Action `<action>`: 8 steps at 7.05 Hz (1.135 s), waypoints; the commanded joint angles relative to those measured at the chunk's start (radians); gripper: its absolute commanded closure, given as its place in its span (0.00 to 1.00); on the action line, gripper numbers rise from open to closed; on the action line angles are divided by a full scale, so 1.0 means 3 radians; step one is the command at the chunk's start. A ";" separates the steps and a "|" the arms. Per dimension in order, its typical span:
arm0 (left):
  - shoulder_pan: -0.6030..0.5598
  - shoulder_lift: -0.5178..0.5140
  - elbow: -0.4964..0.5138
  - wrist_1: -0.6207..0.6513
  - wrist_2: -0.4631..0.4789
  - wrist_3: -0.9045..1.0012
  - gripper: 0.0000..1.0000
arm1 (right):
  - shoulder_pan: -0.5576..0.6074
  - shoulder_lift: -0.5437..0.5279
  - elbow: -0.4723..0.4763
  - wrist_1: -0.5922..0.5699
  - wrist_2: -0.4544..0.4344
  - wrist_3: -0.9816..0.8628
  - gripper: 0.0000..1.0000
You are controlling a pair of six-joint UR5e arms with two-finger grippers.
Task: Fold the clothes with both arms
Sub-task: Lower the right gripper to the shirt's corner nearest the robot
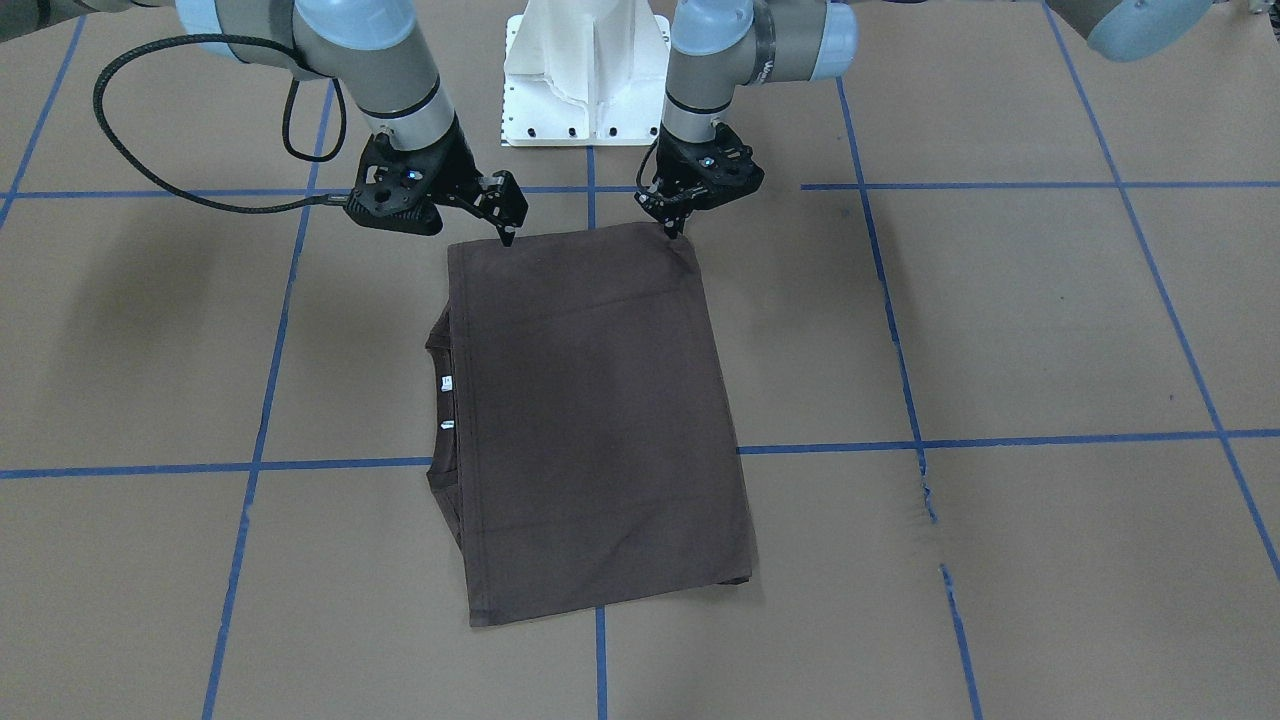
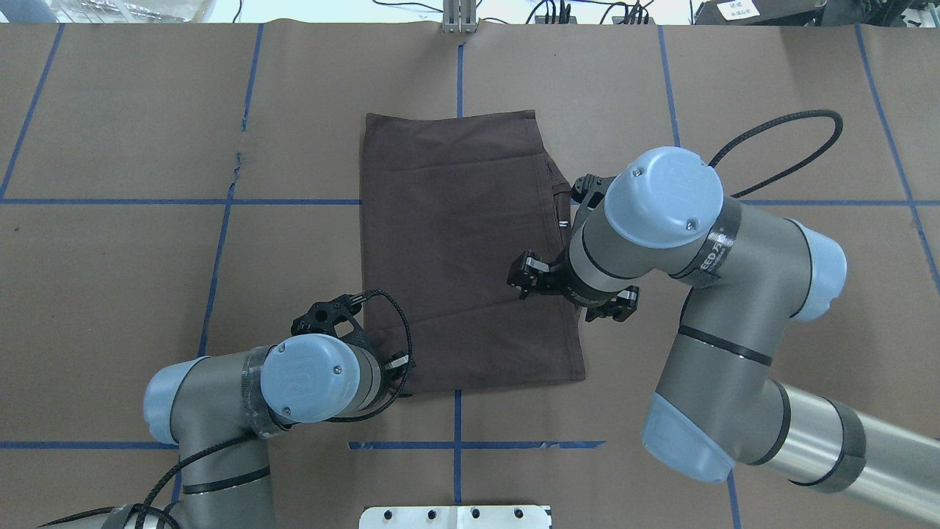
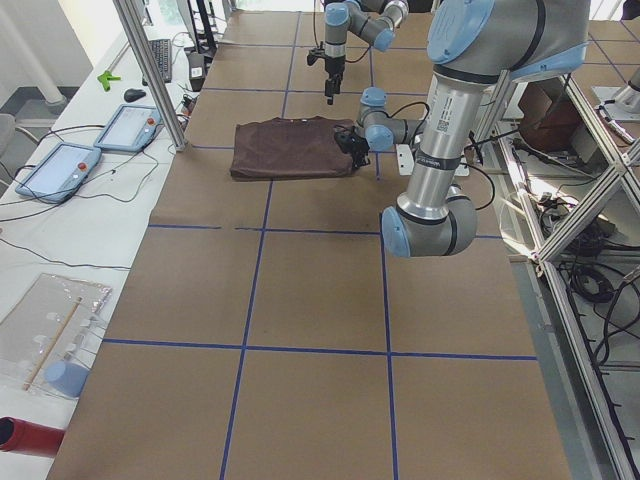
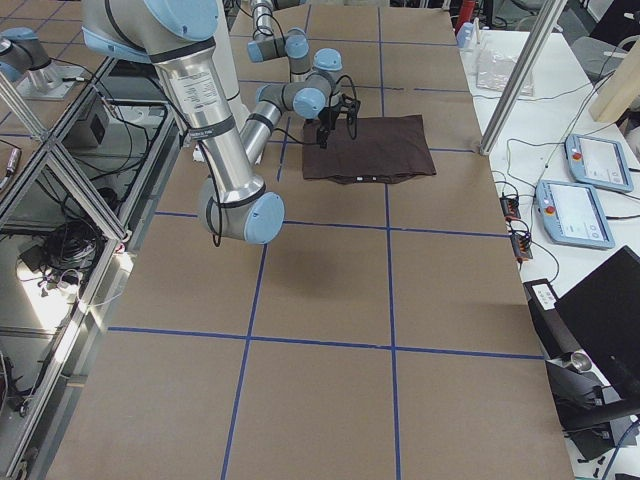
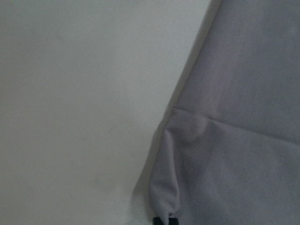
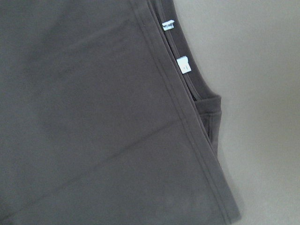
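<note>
The dark brown T-shirt (image 1: 600,420) lies flat on the table (image 1: 1000,330), folded into a long rectangle. It sits in the middle, in front of the white base (image 1: 585,70) of the robot. The collar (image 1: 445,400) shows out from under the folded layer on the side of the robot's right arm, and two small white tags (image 6: 183,64) are visible there.

The left gripper (image 1: 680,232) is down at one of the two shirt corners nearest the robot. In the left wrist view its jaws are pressed together on a small bunch of the cloth, which rises a little into the black fingertip (image 5: 165,219).

The right gripper (image 1: 507,235) points at the other near corner. In the side views it hangs above the cloth, not on it. From the front its fingers look like one thin tip, and the right wrist view shows only the shirt, but these jaws are wide open.

The table is covered with brown paper, crossed by blue tape lines (image 1: 1000,186).
</note>
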 commanded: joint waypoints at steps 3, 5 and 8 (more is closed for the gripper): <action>-0.0045 0.0005 -0.0088 0.0005 -0.0005 0.0054 1.00 | -0.0430 -0.0117 -0.0108 0.0122 -0.0397 0.0992 0.00; -0.0050 0.0005 -0.0155 0.0112 0.0000 0.0167 1.00 | -0.0430 -0.0107 -0.0144 0.0122 -0.0402 0.1002 0.00; -0.0045 0.0005 -0.0155 0.0112 0.0000 0.0167 1.00 | -0.0446 -0.0071 -0.0369 0.0122 -0.0407 0.0997 0.00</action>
